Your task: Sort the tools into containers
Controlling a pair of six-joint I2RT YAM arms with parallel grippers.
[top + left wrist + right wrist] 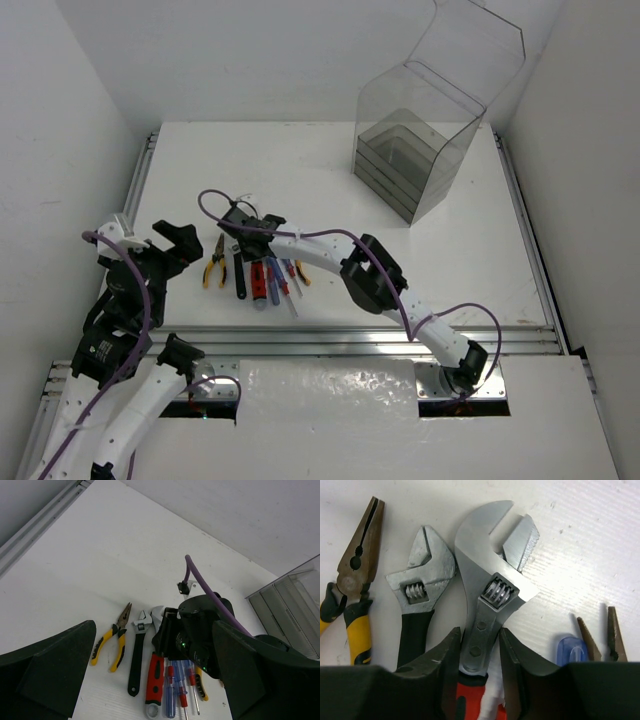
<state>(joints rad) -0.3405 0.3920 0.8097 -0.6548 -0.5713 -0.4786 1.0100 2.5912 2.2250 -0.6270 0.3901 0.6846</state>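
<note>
Right claw (480, 636) is down over the tool pile and nearly closed. Its two black fingers (440, 665) press in on either side of the silver shank of the red-handled wrench (490, 570), just above the red grip. The wrench lies flat on the counter (580, 555), head toward the top of the wrist frame, mouth part open.

Against its left flank lies the black-handled wrench (422, 577) (smaller head, same heading). Further left are the yellow-handled pliers (355, 570), nose shut, pointing up-frame. At the lower right of the wrist frame are the cap of a blue-handled screwdriver (570, 650) and the two brown tips of the second pliers (600, 632), slightly parted.

Overhead view: the tools form one cluster at lower centre-left of the counter, with the right arm arching over it from the lower right. The left wrist view adds a red-handled screwdriver (192, 676) beside the blue one, between the red wrench grip and the second pliers' yellow handle. A purple cable (200, 582) loops off the back of the right claw.

Left claw (176, 242) hangs just left of the cluster, above the counter, fingers spread wide with nothing between them.

The trays (395, 160) sit stacked inside the clear box (455, 165) at the upper right of the overhead frame, well apart from the tools. Its curved cover (480, 45) is tilted up, open.
</note>
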